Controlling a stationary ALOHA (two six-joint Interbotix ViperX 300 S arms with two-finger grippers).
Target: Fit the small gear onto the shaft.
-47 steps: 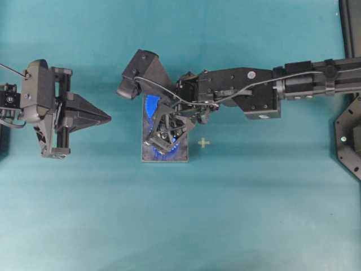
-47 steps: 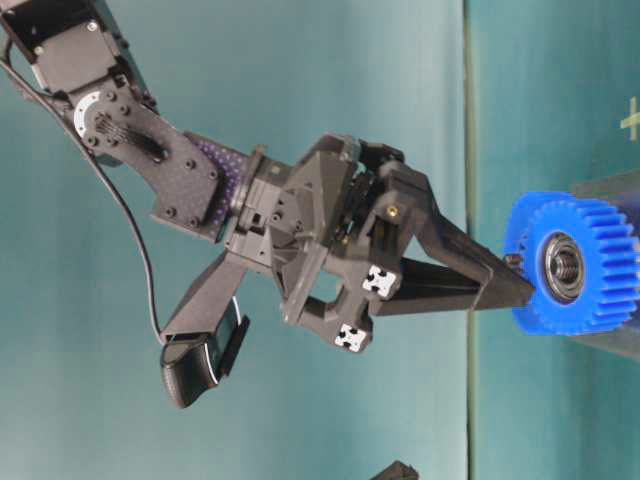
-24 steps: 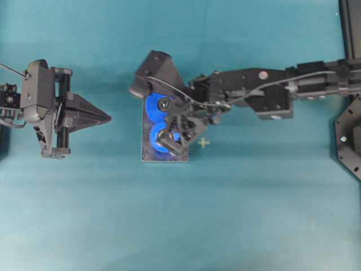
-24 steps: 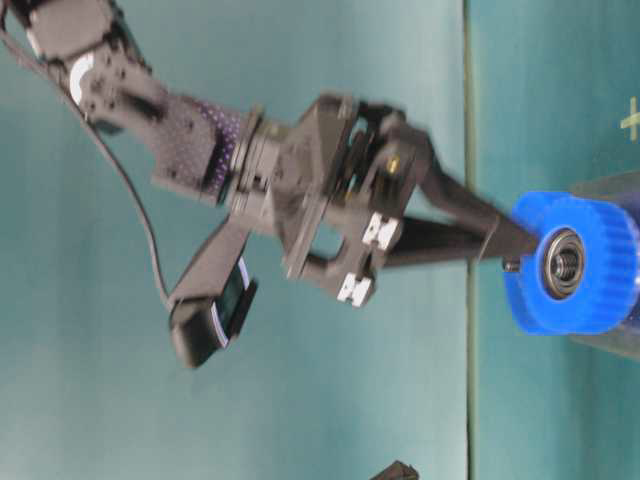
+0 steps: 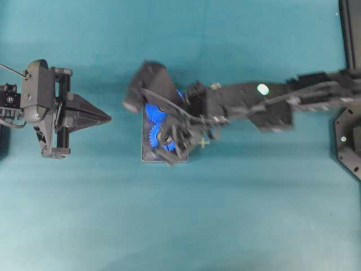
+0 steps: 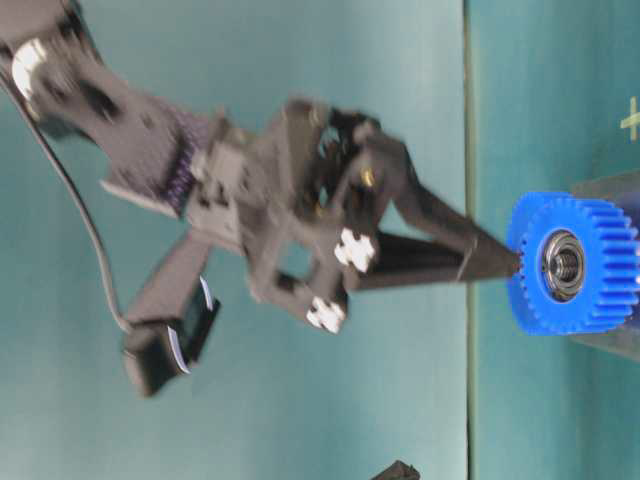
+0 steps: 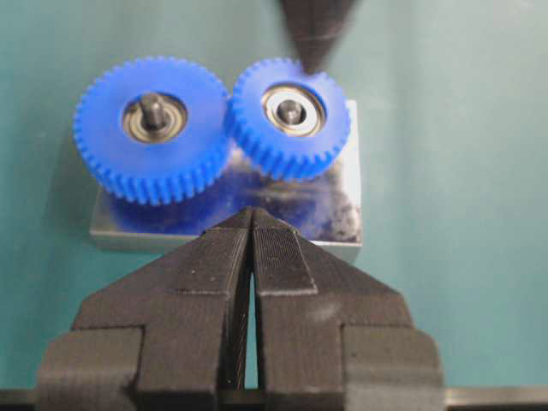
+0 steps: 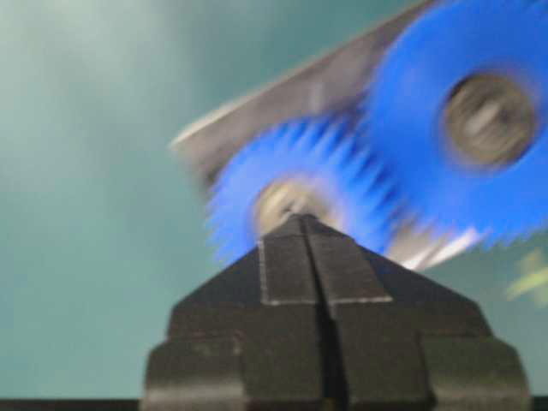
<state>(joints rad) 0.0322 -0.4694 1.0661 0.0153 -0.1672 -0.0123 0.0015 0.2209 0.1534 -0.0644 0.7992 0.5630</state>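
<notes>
My right fingers [image 8: 300, 224] closed, empty, tip pressing small gear [image 7: 289, 116] on shaft [image 7: 290, 109], frame centre. Next: push it fully down.

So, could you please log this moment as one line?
small gear: seated on shaft | right tool: shut, tip at gear | left tool: shut, away

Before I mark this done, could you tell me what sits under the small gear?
The small gear sits on the grey plate, its teeth against the larger gear. The shaft tip shows in its bearing; the shaft's lower part is covered.
</notes>
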